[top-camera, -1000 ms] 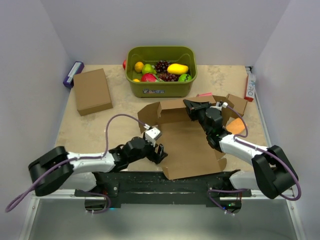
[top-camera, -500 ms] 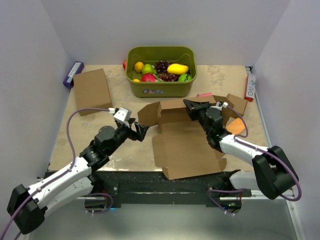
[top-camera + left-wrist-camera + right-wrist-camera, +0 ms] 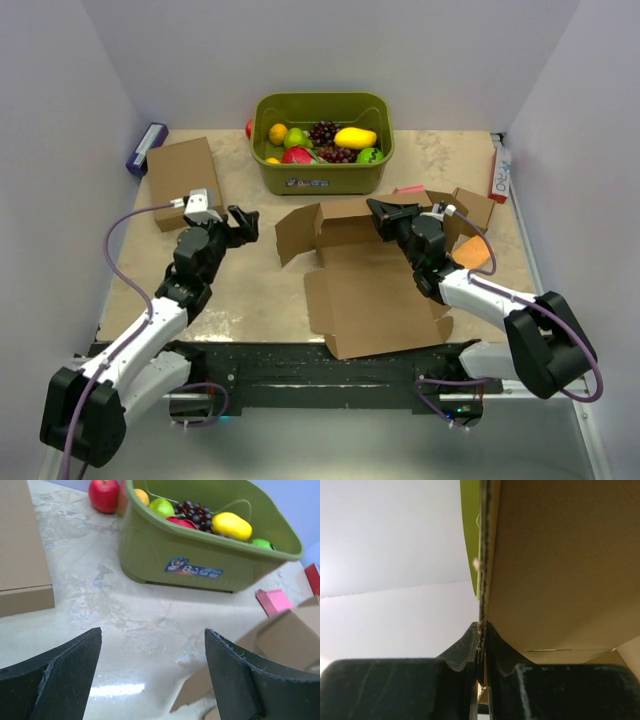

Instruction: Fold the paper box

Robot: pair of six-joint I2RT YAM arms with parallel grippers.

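The box point(image 3: 375, 300) lies in the middle of the worktop point(image 3: 250, 275), between the two arms. Its large floor panel is flat, with its near edge close to the worktop's front. At the far side the back wall stands up, and at the wall's left end a side flap angles outward to the left. The right hand point(image 3: 380, 211) is closed on the top edge of that back wall. From the wrist you can see the two fingertips pinched together on the raw cardboard edge, the sheet rising straight up from between them. The left hand point(image 3: 243, 221) is off to the left of the box, apart from it, over bare worktop and pointing toward the far right. Its jaws are spread wide with nothing between them, and the marbled surface and part of the box's side flap show in the gap. Behind the box stands an olive bin point(image 3: 320, 182) holding grapes point(image 3: 323, 131), a yellow fruit point(image 3: 355, 137), an orange point(image 3: 278, 132) and some green pieces. A red apple point(image 3: 104, 494) sits outside, just beside the bin's far left corner. A flat cardboard slab point(image 3: 185, 182) lies at the far left, near the left hand but not touching it, and a purple item point(image 3: 146, 148) rests beyond it against the wall. A pink scrap point(image 3: 408, 189) lies between bin and box. To the right of the box is a small cardboard cube point(image 3: 472, 207), and an orange thing point(image 3: 475, 254) shows just beside the right arm.
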